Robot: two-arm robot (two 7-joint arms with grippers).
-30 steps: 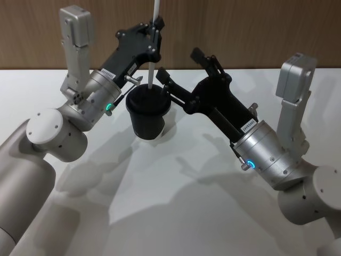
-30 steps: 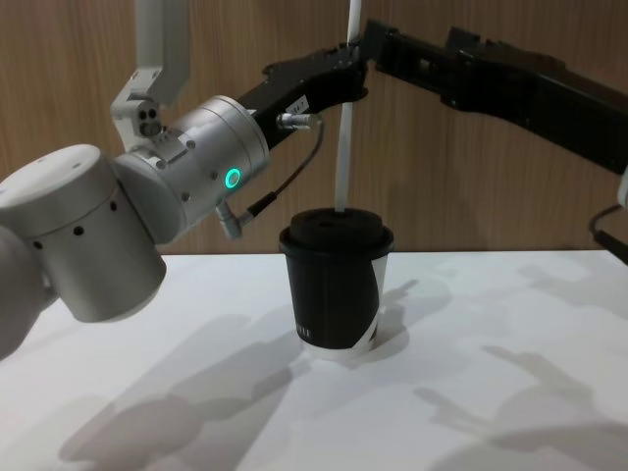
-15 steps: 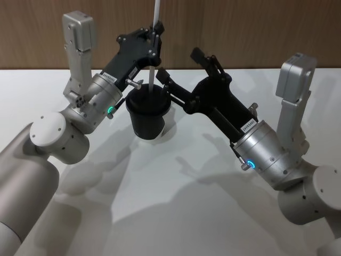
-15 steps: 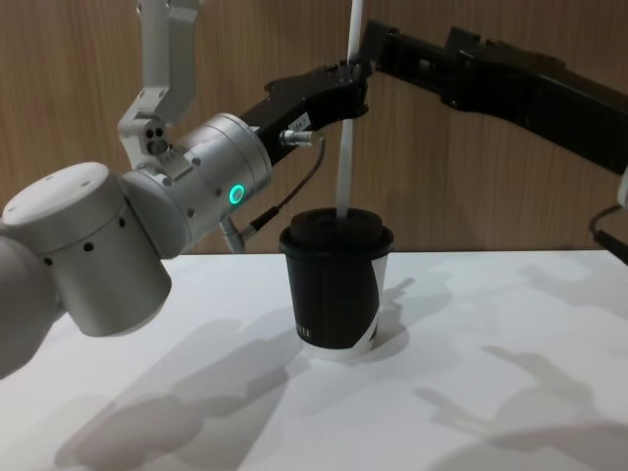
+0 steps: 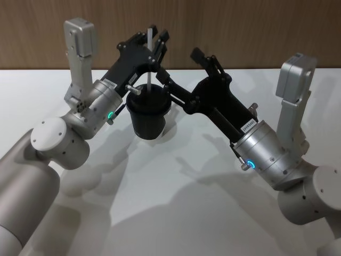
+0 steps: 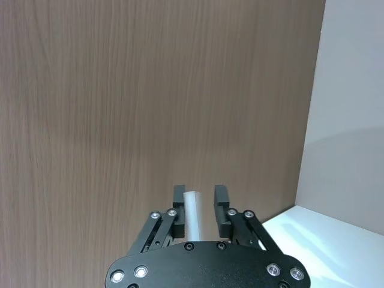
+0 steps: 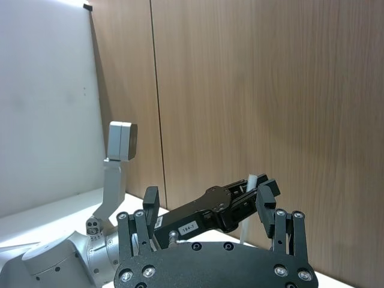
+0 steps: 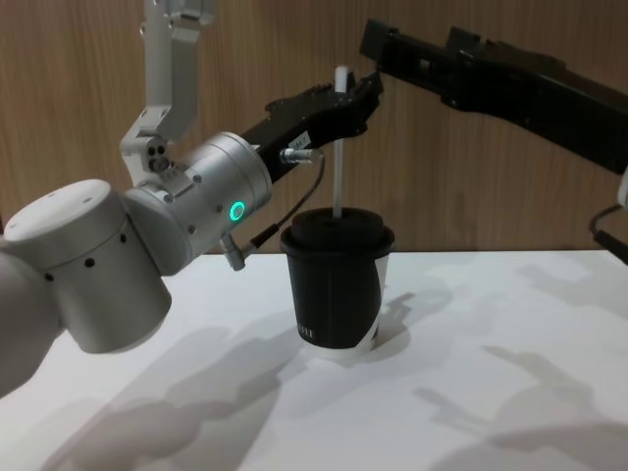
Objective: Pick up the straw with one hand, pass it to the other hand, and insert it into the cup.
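Straw (image 8: 338, 147) upright in cup (image 8: 337, 285) | left hand (image 8: 355, 98) slightly parted around it | right hand (image 7: 207, 219) open

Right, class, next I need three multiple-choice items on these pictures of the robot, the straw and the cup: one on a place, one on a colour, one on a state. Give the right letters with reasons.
1. Where is the lower end of the straw?
A. Lying flat on the table
B. In the lid of the cup
C. Behind the wood wall

2. What colour is the cup's lid?
A. Black
B. Red
C. Clear

3. How do the fingers of the left gripper stand?
A. Shut tight on the cup's rim
B. Clamped on the right gripper
C. Apart, one on each side of the straw

Answers:
1 B: in the chest view the straw stands upright and runs down into the lid.
2 A: lid and cup body are both black.
3 C: the left wrist view shows a gap between the right finger and the straw. The right gripper waits open beside the cup.
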